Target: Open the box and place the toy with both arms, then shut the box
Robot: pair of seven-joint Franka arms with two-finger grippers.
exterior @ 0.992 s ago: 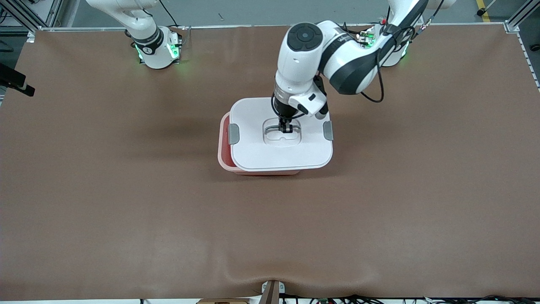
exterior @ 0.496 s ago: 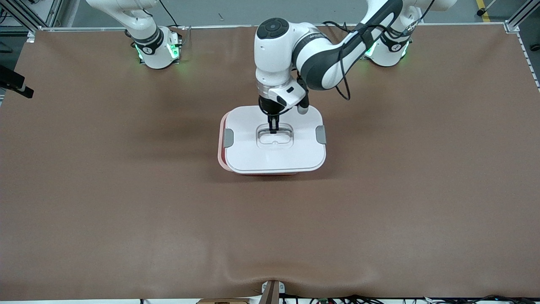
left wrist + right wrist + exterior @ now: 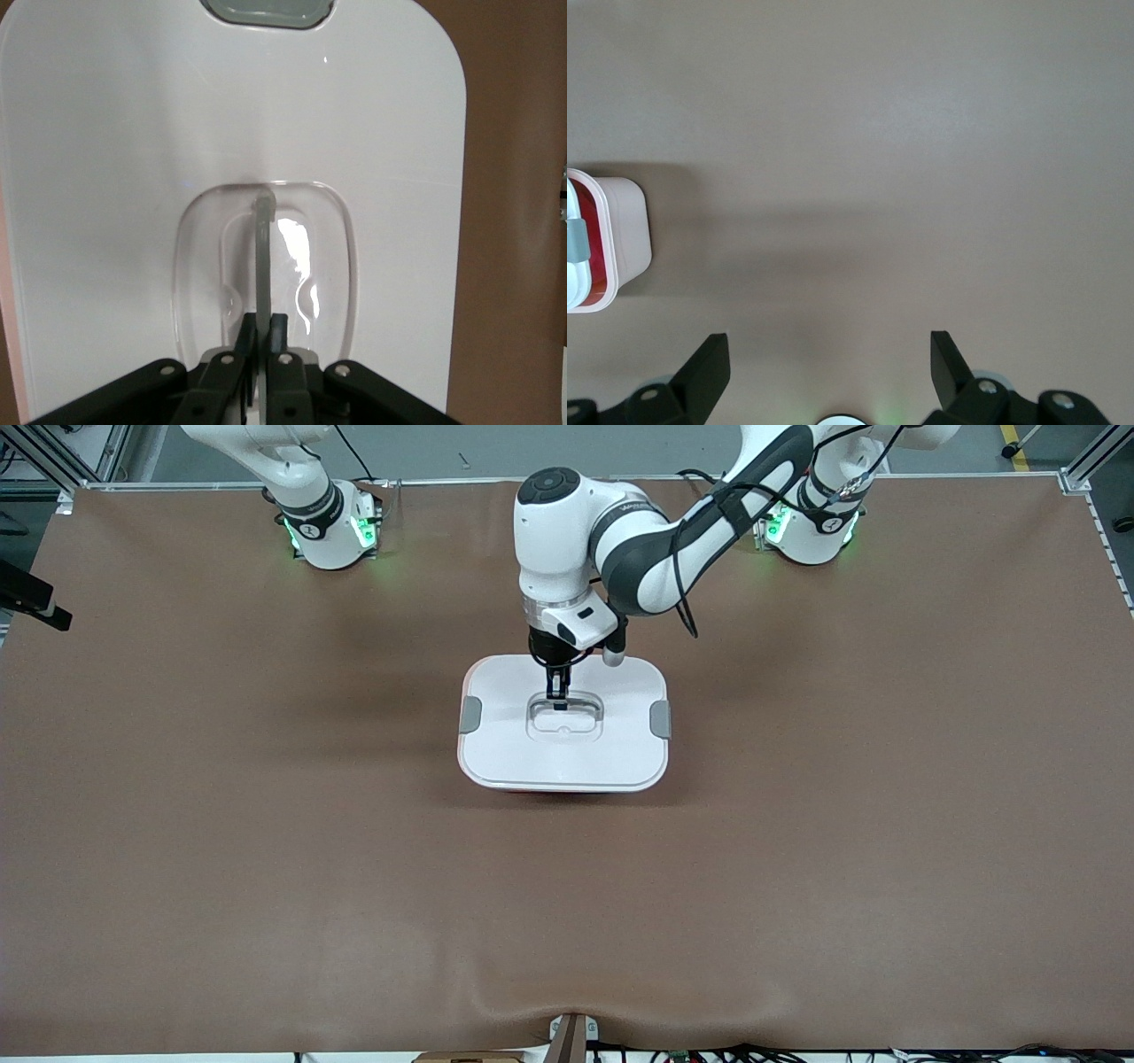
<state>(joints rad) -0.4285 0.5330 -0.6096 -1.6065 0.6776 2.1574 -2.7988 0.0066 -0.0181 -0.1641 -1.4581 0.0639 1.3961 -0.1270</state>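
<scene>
The box stands mid-table, almost wholly covered by its white lid; only a thin pink strip shows at the edge nearer the camera. My left gripper is over the lid's middle, shut on the clear recessed handle. In the left wrist view the fingers pinch the upright handle bar above the lid. The right wrist view shows a pink corner of the box with red inside. My right gripper hangs open over bare table. The toy is hidden.
Grey clips sit at both short ends of the lid. Both green-lit arm bases stand along the edge farthest from the camera. The brown table cover ripples near the camera-side edge.
The left arm has carried the lid toward the right arm's end and lowered it. The pink rim that showed beside the lid is now covered. The right arm has not moved.
</scene>
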